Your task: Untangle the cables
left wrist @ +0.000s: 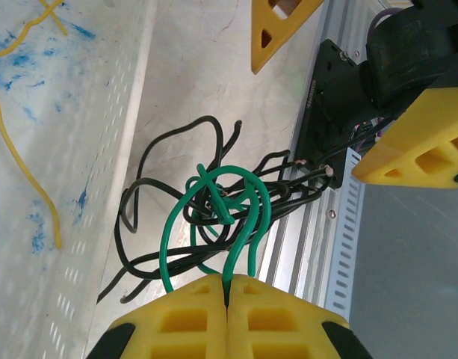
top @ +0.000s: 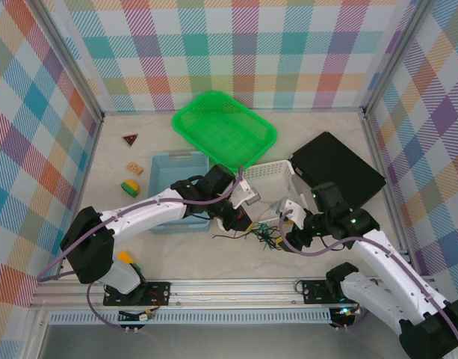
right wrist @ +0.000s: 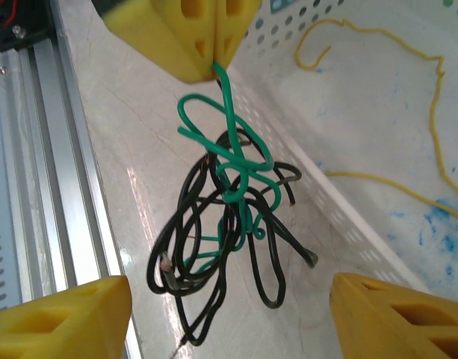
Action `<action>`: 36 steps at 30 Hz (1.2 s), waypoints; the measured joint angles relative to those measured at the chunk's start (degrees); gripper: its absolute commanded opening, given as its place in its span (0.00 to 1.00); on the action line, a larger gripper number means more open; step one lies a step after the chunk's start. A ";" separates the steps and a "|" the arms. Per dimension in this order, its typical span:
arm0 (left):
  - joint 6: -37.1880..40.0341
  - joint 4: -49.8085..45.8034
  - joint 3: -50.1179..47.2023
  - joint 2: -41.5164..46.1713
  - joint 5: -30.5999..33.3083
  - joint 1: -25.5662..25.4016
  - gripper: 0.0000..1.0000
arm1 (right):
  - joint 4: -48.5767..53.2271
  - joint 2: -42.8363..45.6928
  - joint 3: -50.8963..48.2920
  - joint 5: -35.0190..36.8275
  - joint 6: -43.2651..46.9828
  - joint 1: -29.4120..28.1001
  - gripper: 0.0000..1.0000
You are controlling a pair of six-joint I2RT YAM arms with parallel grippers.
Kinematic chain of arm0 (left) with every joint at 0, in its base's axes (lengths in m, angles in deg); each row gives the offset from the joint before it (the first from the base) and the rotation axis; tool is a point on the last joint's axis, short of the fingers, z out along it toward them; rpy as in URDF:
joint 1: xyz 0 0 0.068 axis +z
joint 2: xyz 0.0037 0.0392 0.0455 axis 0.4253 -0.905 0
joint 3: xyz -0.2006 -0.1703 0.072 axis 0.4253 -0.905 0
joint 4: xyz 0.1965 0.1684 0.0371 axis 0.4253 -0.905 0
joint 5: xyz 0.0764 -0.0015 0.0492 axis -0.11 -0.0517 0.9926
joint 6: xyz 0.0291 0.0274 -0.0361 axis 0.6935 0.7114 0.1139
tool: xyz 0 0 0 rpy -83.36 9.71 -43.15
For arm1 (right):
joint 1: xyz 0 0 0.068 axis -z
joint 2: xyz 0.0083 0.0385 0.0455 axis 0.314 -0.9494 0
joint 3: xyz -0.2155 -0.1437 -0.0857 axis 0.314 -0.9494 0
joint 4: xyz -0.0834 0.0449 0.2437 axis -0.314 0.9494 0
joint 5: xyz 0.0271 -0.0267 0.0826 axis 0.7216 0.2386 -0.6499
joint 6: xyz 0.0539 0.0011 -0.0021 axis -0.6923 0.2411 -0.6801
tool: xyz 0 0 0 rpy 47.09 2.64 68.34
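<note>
- Bright, even light comes from above; the top view is sharp all over.
- The cables [right wrist: 221, 217] throw only faint, soft shadows on the table [right wrist: 116, 149] under the left gripper [right wrist: 212, 67].
- Pale glare lies on the table ahead of the right gripper [right wrist: 230, 288].
- Its near fingers [right wrist: 57, 318] look slightly soft.

I read no text, label, brand, number or sign in any view. Nothing legible on anything on the table, on the walls or on the arms.

Cables [right wrist: 236, 187]: tangled black-green bundle, beside white basket [right wrist: 341, 202].
</note>
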 measured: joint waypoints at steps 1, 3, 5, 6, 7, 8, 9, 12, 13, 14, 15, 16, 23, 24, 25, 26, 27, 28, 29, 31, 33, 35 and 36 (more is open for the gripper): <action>0.02 -0.11 0.02 0.00 0.00 0.00 0.00 | -0.44 0.20 0.07 -0.37 -0.61 0.02 0.65; 0.13 -0.26 0.17 0.04 0.20 0.00 0.00 | -1.60 0.46 0.28 -1.36 -2.01 0.15 0.62; 0.20 -0.83 0.39 0.35 0.24 0.00 0.00 | -3.08 1.01 0.39 -2.82 -4.04 1.01 0.61; 0.20 -1.25 0.42 0.72 0.26 0.00 0.00 | -3.74 1.44 0.44 -3.87 -5.01 1.66 0.61; 0.20 -1.66 0.44 1.38 0.31 0.00 0.00 | -4.72 2.27 0.50 -5.27 -6.32 2.86 0.61; 0.17 -1.88 0.44 2.10 0.31 0.00 0.00 | -6.16 3.45 0.50 -6.93 -7.96 4.66 0.61; 0.17 -1.99 0.50 2.86 0.33 0.00 0.00 | -7.54 4.50 0.52 -8.46 -9.46 6.32 0.62; 0.07 -2.89 1.55 5.90 0.26 0.00 0.00 | -13.84 7.87 0.55 -13.81 -15.98 12.79 0.66; -0.09 -3.10 2.03 6.54 0.20 0.00 0.00 | -15.85 8.41 0.61 -15.28 -18.32 14.51 0.67; -0.28 -3.19 2.75 7.30 0.15 0.00 0.00 | -17.79 8.63 0.72 -16.46 -20.92 16.02 0.67; -0.52 -3.21 3.50 7.93 0.13 0.00 0.00 | -19.74 8.74 1.11 -17.55 -23.65 17.53 0.67; -0.76 -3.32 4.20 8.44 0.13 0.00 0.00 | -21.24 8.48 1.62 -18.18 -25.92 18.47 0.67; -3.23 -5.60 10.43 9.57 1.86 0.02 0.00 | -24.57 1.27 11.52 -18.99 -37.40 19.54 0.65; -3.72 -6.29 11.74 9.57 2.36 0.11 0.00 | -24.37 -0.02 13.46 -18.69 -38.77 19.56 0.64; -4.02 -6.97 13.05 9.57 3.15 0.37 0.00 | -23.85 -1.14 15.28 -18.40 -39.87 19.61 0.63; -4.24 -7.67 14.58 9.55 4.15 0.66 0.00 | -23.02 -2.32 17.22 -18.16 -40.68 19.61 0.62; -4.68 -8.52 16.24 9.53 5.46 0.98 0.00 | -21.62 -3.63 19.54 -18.01 -41.46 19.61 0.60; -5.09 -9.14 17.64 9.53 6.54 1.36 0.00 | -20.15 -4.92 21.79 -17.88 -41.90 19.61 0.58; -5.38 -9.66 19.15 9.53 7.76 1.97 0.00 | -18.75 -6.38 24.24 -17.70 -42.47 19.61 0.56; -5.95 -10.69 21.62 9.51 9.94 3.63 0.00 | -16.39 -8.81 28.22 -17.38 -43.54 19.61 0.54; -6.49 -11.65 23.50 9.40 12.31 5.57 0.00 | -14.60 -10.43 30.77 -17.29 -44.70 19.61 0.53; -6.73 -12.35 24.74 9.01 14.05 6.97 0.00 | -13.81 -10.95 31.58 -17.66 -45.44 19.61 0.52; -6.75 -12.63 25.29 8.68 14.95 7.65 0.00 | -13.51 -10.95 31.67 -18.05 -45.66 19.61 0.52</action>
